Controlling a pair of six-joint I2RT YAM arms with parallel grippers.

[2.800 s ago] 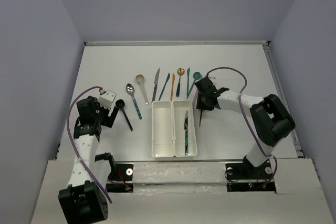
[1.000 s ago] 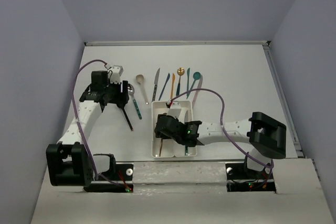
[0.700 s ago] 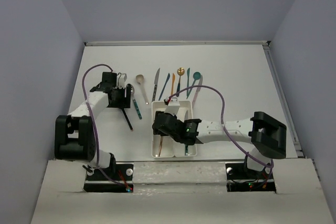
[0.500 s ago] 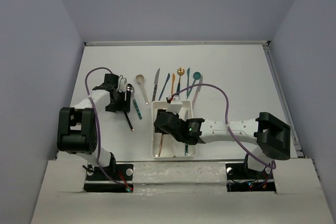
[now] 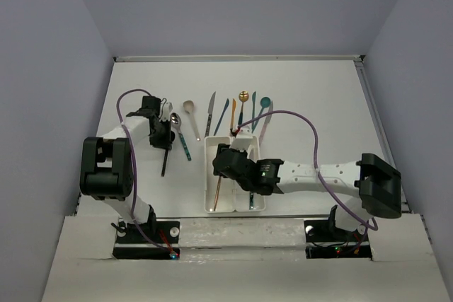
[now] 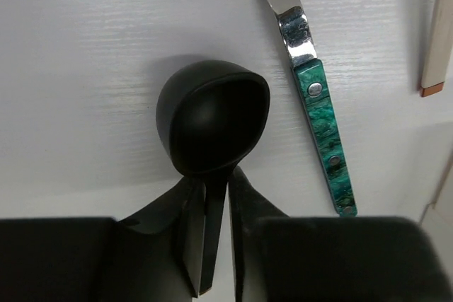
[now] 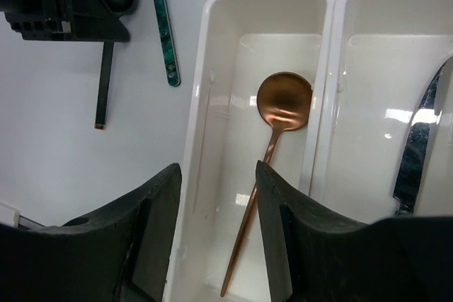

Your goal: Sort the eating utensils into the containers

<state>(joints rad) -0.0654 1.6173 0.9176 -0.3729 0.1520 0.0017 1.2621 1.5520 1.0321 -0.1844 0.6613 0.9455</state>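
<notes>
the left gripper is clamped on the black spoon beside the tray; the right gripper hangs spread above the copper spoon in it.

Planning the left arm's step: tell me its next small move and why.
Probably lift. The left gripper has its fingers closed on the black spoon just below the bowl, with the spoon low over the table. The left bin holds only the copper spoon, so raising it clear comes first.

lab: white-walled robot test table
</notes>
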